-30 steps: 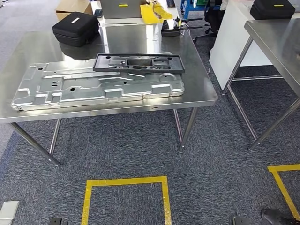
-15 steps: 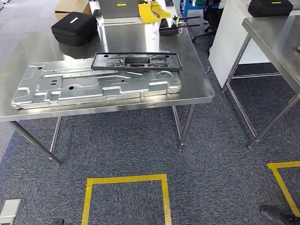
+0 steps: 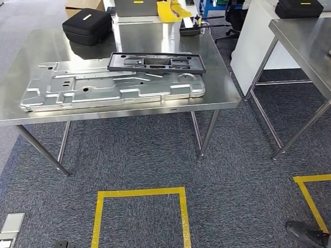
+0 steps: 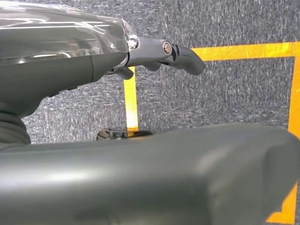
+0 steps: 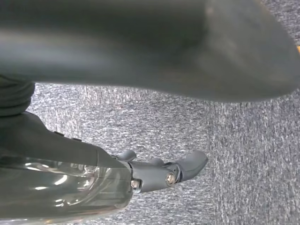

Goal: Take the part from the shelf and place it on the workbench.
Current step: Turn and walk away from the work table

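The part [image 3: 156, 62], a dark tray, lies on the tabletop [image 3: 219, 93] overlapping the metal panel [image 3: 113, 90], and could slide off; both robot hands [image 4: 166, 51] [image 5: 166, 173] hang empty, fingers extended.

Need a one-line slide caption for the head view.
Dark plastic tray overlapping a stamped metal panel on the steel workbench, yellow floor square in front.

We see the dark part [image 3: 156, 62] lying flat on the steel workbench [image 3: 219, 88], overlapping the silver panel's [image 3: 113, 89] far edge.
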{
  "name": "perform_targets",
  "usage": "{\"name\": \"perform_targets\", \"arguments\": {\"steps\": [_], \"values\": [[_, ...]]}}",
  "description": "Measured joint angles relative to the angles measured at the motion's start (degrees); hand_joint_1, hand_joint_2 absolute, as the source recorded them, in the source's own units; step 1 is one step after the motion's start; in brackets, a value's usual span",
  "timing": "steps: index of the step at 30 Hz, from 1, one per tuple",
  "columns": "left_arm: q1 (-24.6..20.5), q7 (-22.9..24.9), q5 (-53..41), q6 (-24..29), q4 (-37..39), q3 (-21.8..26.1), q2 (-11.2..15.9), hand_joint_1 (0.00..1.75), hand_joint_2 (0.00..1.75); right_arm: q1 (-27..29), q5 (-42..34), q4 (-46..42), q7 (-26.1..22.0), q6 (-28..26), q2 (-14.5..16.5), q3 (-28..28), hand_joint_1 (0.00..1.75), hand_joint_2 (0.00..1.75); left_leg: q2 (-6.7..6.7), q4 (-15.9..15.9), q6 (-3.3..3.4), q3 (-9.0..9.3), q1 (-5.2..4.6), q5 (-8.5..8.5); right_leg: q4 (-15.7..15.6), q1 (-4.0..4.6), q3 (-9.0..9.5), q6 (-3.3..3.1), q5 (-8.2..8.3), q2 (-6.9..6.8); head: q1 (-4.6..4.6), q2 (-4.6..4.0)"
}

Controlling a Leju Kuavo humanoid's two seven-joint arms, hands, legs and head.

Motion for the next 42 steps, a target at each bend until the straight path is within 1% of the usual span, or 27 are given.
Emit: {"name": "perform_targets", "arguments": {"steps": [4, 5, 7, 9, 10, 11, 12, 14, 15, 17, 19, 20, 21, 23, 24, 25, 27, 29, 31, 32, 34, 35, 37, 39, 40, 41, 42], "values": [[0.1, 0.0, 0.0, 0.0, 0.0, 0.2, 0.0, 0.0, 0.0, 0.0, 0.5, 0.4, 0.6, -0.4, -0.1, -0.1, 0.0, 0.0, -0.16, 0.6, -1.34, -0.97, 0.01, 0.32, -1.1, 0.01, -0.54, -1.08, 1.0, 0.02, -0.03, 0.0], [0.1, 0.0, 0.0, 0.0, 0.0, 0.3, 0.0, 0.0, 0.0, 0.0, 0.6, 0.5, 0.7, -0.5, -0.1, -0.1, 0.0, 0.0, -0.28, 1.4, -1.71, -1.28, 0.12, -0.78, -1.2, -0.12, -0.97, -1.49, 1.46, -0.07, -0.06, 0.0], [0.1, 0.0, 0.0, 0.0, 0.0, 0.3, 0.0, 0.0, 0.0, -0.2, 0.8, 0.7, 0.7, -0.6, -0.1, -0.1, 0.0, 0.0, -0.46, 6.0, -2.45, -2.64, 0.45, -5.23, -1.2, -0.25, -2.18, -2.03, 2.43, -0.28, -0.11, 0.0], [0.1, 0.0, 0.0, 0.0, 0.0, 0.4, 0.0, 0.0, 0.0, -0.1, 1.0, 0.7, 0.7, -0.6, -0.1, -0.1, 0.0, 0.0, -0.48, 12.4, -2.96, -3.97, 0.77, -9.57, -1.0, -0.18, -3.65, -2.15, 3.39, -0.43, -0.11, 0.0], [0.1, 0.0, 0.0, 0.0, 0.0, 0.4, 0.0, 0.0, 0.0, -0.2, 1.0, 0.7, 0.7, -0.6, -0.1, -0.1, 0.0, 0.0, -0.49, 13.9, -3.08, -3.7, 0.85, -10.35, -0.8, -0.16, -4.4, -2.09, 3.84, -0.49, -0.11, 0.0], [0.1, 0.0, 0.0, 0.0, 0.0, 0.4, 0.0, 0.0, 0.0, -0.2, 1.0, 0.7, 0.7, -0.6, -0.1, -0.1, 0.0, 0.0, -0.49, 13.2, -3.11, -2.36, 0.91, -10.08, -0.7, -0.16, -5.1, -1.98, 4.27, -0.52, -0.1, 0.0], [0.1, 0.0, 0.0, 0.0, 0.0, 0.4, 0.0, 0.0, 0.0, -0.2, 1.0, 0.7, 0.7, -0.6, -0.1, -0.1, 0.0, 0.0, -0.5, 10.4, -3.04, -0.01, 0.94, -8.93, -0.6, -0.17, -5.71, -1.84, 4.7, -0.54, -0.1, 0.0], [-0.1, 0.0, 0.0, 0.0, 0.0, 0.4, 0.0, 0.0, 0.0, -0.3, 1.1, 0.8, 0.7, -0.6, -0.1, -0.1, 0.0, 0.0, -0.61, 1.7, -2.68, 5.87, 0.87, -6.25, -0.4, -0.11, -6.55, -1.44, 5.56, -0.53, -0.11, 0.0], [-0.2, 0.0, 0.0, 0.0, 0.0, 0.4, 0.0, 0.0, 0.0, -0.4, 1.1, 0.8, 0.7, -0.6, -0.1, -0.1, 0.0, 0.0, -0.69, -1.5, -2.43, 7.77, 0.77, -5.42, -0.4, -0.06, -6.9, -1.15, 6.04, -0.54, -0.11, 0.0], [-0.3, 0.0, 0.0, 0.0, 0.0, 0.4, -0.1, 0.0, 0.0, -0.5, 1.2, 0.8, 0.8, -0.6, -0.1, -0.1, 0.0, 0.0, -0.79, -3.6, -1.89, 8.64, 0.42, -4.84, -0.3, -0.08, -7.46, -0.42, 7.0, -0.55, -0.11, 0.01], [-0.1, 0.0, -0.1, 0.0, 0.0, 0.5, -0.1, 0.0, 0.0, -0.5, 1.4, 1.0, 1.5, -0.6, -0.2, -0.1, 0.0, 0.0, -0.62, -3.2, -1.07, 7.79, 0.27, -3.88, -0.3, -0.29, -7.86, 0.31, 7.46, -0.46, -0.12, 0.0], [-0.1, 0.0, -0.1, 0.0, 0.0, 0.5, -0.1, 0.0, 0.0, -0.4, 1.6, 1.1, 2.1, -0.6, -0.2, -0.2, 0.0, 0.0, -0.47, -3.3, -0.54, 7.26, 0.3, -3.24, 0.3, -0.36, -8.14, 0.56, 6.43, -0.36, -0.08, -0.01], [-0.1, 0.0, -0.2, 0.0, 0.0, 0.5, -0.1, 0.0, 0.0, -0.3, 1.8, 1.2, 2.6, -0.6, -0.2, -0.2, 0.0, 0.0, -0.31, -3.4, -0.07, 6.57, 0.35, -2.52, 1.7, -0.39, -8.62, 0.73, 4.32, -0.23, -0.04, 0.0], [-0.1, 0.0, -0.4, 0.0, 0.0, 0.5, -0.2, 0.0, 0.0, -0.4, 2.2, 1.3, 3.7, -0.5, -0.3, -0.3, 0.0, 0.0, -0.07, -3.3, 0.56, 4.9, 0.27, -1.19, 7.5, -0.41, -9.89, 0.88, -1.8, -0.06, 0.04, 0.01], [-0.1, 0.0, -0.5, 0.0, 0.0, 0.5, -0.2, 0.0, 0.0, -0.4, 2.3, 1.4, 4.3, -0.5, -0.3, -0.4, 0.0, 0.0, 0.02, -3.2, 0.65, 4.0, 0.16, -0.55, 11.1, -0.4, -10.38, 0.97, -3.94, -0.03, 0.04, 0.01], [-0.1, 0.0, -0.6, 0.1, 0.0, 0.5, -0.2, 0.0, 0.0, -0.5, 2.5, 1.4, 4.9, -0.5, -0.3, -0.5, 0.0, 0.0, 0.11, -3.1, 0.69, 3.06, 0.09, 0.07, 13.9, -0.39, -10.43, 1.06, -4.69, -0.02, 0.03, 0.0], [-0.1, 0.0, -0.7, 0.1, 0.0, 0.5, -0.2, 0.0, 0.0, -0.5, 2.8, 1.5, 5.8, -0.5, -0.4, -0.6, 0.0, 0.0, 0.24, -2.4, 0.55, 1.08, 0.07, 1.09, 14.4, -0.39, -8.22, 1.16, -2.36, -0.01, 0.03, -0.01], [-0.2, 0.0, -0.7, 0.1, 0.0, 0.5, -0.3, 0.0, 0.0, -0.6, 3.2, 1.5, 6.5, -0.5, -0.4, -0.6, 0.0, 0.0, 0.3, -1.4, 0.17, -0.8, 0.04, 1.75, 7.6, -0.36, -2.55, 1.03, 0.27, -0.01, 0.04, 0.0], [-0.2, 0.0, -0.7, 0.1, 0.0, 0.5, -0.3, 0.0, 0.0, -0.8, 3.3, 1.5, 6.7, -0.5, -0.4, -0.6, 0.0, 0.0, 0.32, -0.4, -0.37, -2.09, -0.1, 2.28, 0.0, -0.22, 2.54, 0.64, -0.16, 0.03, 0.01, 0.0], [-0.2, 0.0, -0.7, 0.2, 0.0, 0.6, -0.3, 0.0, 0.0, -0.8, 3.4, 1.6, 6.8, -0.5, -0.4, -0.6, 0.0, 0.0, 0.33, -0.1, -0.68, -2.5, -0.15, 2.64, -2.1, -0.11, 3.63, 0.47, -0.73, 0.07, 0.0, 0.0], [-0.1, 0.0, -0.8, 0.4, 0.0, 0.6, -0.3, 0.0, 0.0, -0.8, 3.5, 1.6, 6.8, -0.5, -0.3, -0.8, 0.0, 0.0, 0.24, 0.2, -1.35, -3.04, -0.06, 3.21, -2.8, -0.14, 3.27, -0.18, -0.74, 0.03, -0.01, -0.01], [0.0, 0.0, -0.8, 0.5, 0.0, 0.6, -0.3, 0.0, 0.0, -0.7, 3.5, 1.7, 6.8, -0.5, -0.3, -0.9, 0.0, 0.0, 0.09, 0.6, -1.72, -3.35, 0.03, 2.61, -2.9, -0.23, 2.83, -0.73, -0.39, -0.06, -0.02, -0.01], [0.1, 0.0, -0.8, 0.6, 0.0, 0.7, -0.3, 0.0, 0.0, -0.7, 3.7, 1.8, 6.8, -0.4, -0.3, -1.1, 0.0, 0.0, -0.25, 3.8, -2.46, -4.44, 0.33, -1.26, -2.9, -0.4, 1.71, -1.78, 0.61, -0.34, -0.05, 0.0], [0.1, 0.0, -0.8, 0.6, 0.0, 0.8, -0.3, 0.0, 0.0, -0.7, 3.9, 1.8, 6.8, -0.4, -0.3, -1.2, 0.0, 0.0, -0.35, 10.5, -3.03, -6.0, 0.63, -6.1, -2.8, -0.3, 0.32, -2.09, 1.66, -0.44, -0.07, 0.0], [0.1, 0.0, -0.8, 0.6, 0.0, 0.9, -0.3, 0.0, 0.0, -0.7, 4.0, 1.8, 6.8, -0.4, -0.3, -1.3, 0.0, 0.0, -0.37, 13.4, -3.21, -6.37, 0.73, -7.2, -2.8, -0.26, -0.42, -2.06, 2.16, -0.49, -0.07, 0.0], [0.2, -0.1, -0.8, 0.6, 0.0, 1.0, -0.3, 0.0, 0.0, -0.6, 4.0, 1.8, 6.7, -0.4, -0.3, -1.3, 0.0, 0.0, -0.38, 14.8, -3.29, -6.01, 0.78, -7.08, -2.6, -0.24, -1.16, -1.99, 2.63, -0.52, -0.06, 0.0], [0.2, -0.1, -0.8, 0.6, 0.0, 1.0, -0.3, 0.0, 0.0, -0.7, 4.0, 1.8, 6.7, -0.4, -0.3, -1.4, 0.0, 0.0, -0.39, 14.1, -3.26, -4.67, 0.81, -5.92, -2.5, -0.23, -1.84, -1.89, 3.04, -0.54, -0.06, 0.0]]}}
